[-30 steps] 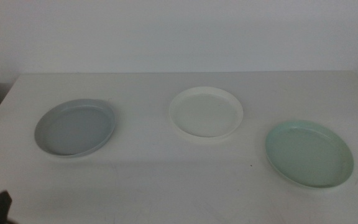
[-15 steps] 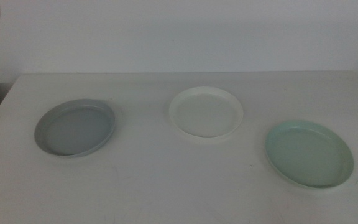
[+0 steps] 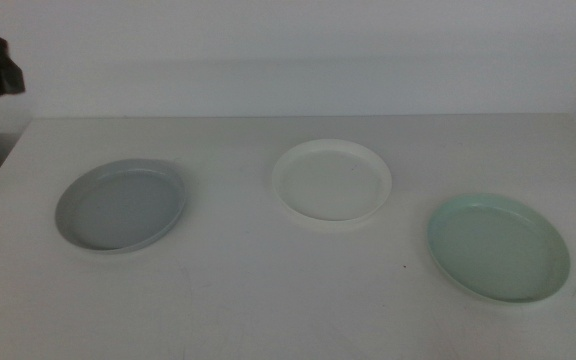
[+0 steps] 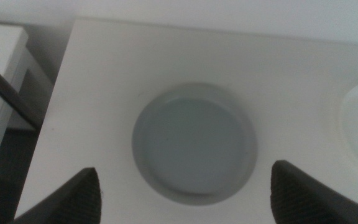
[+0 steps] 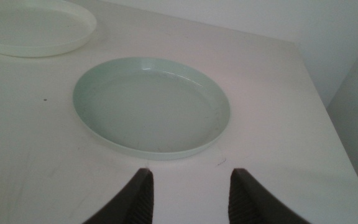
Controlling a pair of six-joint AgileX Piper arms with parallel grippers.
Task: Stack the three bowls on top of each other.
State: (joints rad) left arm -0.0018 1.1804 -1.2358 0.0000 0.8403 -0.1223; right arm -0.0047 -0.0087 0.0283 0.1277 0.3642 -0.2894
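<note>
Three bowls lie apart on the desk (image 3: 228, 300): one grey bowl (image 3: 121, 206) near the left edge, one white bowl (image 3: 332, 183) mid-desk, one mint bowl (image 3: 498, 247) by the right edge. Left gripper (image 4: 185, 193) hovers above the grey, fingers released; it should descend over one rim. Right gripper (image 5: 188, 193), fingers parted, waits beside the mint.

Lighting even, soft and slightly dim in all views. Bench (image 3: 268, 290) pale, washed out, no glare. Shadows faint. Left wrist view blurred; dark shape at middle view's upper left corner unfocused.
</note>
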